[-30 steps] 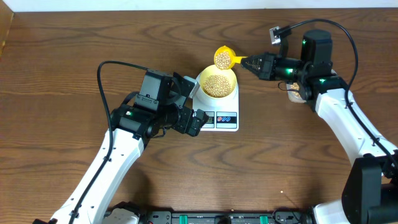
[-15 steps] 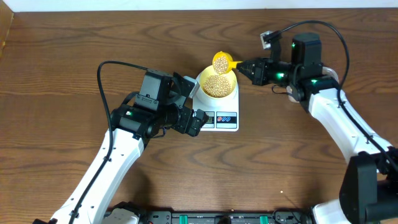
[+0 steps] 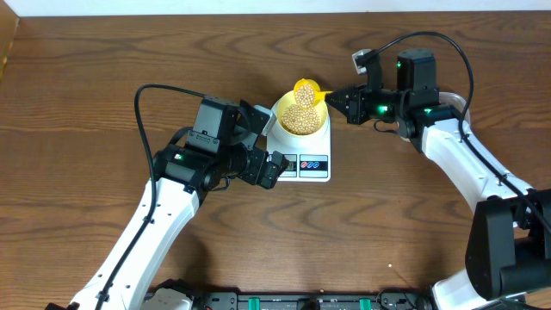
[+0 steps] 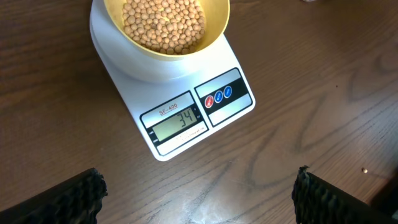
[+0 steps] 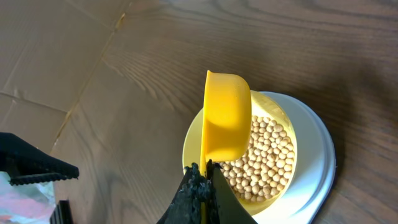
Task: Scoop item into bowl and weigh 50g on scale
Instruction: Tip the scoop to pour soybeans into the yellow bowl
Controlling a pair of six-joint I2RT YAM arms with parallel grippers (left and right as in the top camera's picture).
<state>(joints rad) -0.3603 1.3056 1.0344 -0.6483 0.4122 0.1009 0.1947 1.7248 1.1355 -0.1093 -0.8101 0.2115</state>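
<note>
1. Beans [image 4: 163, 22]: small, round, beige-tan, heaped in the bowl [image 4: 219, 18]. They cover its floor, and the heap stands below the rim.
2. The bowl is pale yellow and round. It sits upright on the platform of the scale [image 4: 186, 81], at the scale's far end as seen from the left wrist view.
3. The scale has a white, rounded body and lies flat on the table [image 3: 103, 69]. Its grey display [image 4: 178, 121] reads 34. Three small round buttons [image 4: 218, 96], one red and two blue, sit just beside the display.
4. A bright yellow measuring spoon [image 5: 226, 118] hangs over the bowl's rim on the side away from the display. It is tipped on its side, so the right wrist view sees the back of the cup. From overhead, beans show in the cup. I cannot tell whether any are dropping.
5. Right gripper [image 5: 202, 180]: jaws pinched tight on the spoon's thin handle, with the cup pointing away from the fingers. The arm reaches in from the right of the scale.
6. Left gripper [image 4: 199, 196]: jaws spread wide and holding nothing. It hovers beside the display end of the scale, apart from it, and its camera looks down on the readout. Only the two dark fingertips show, in the lower corners of its view.
</note>
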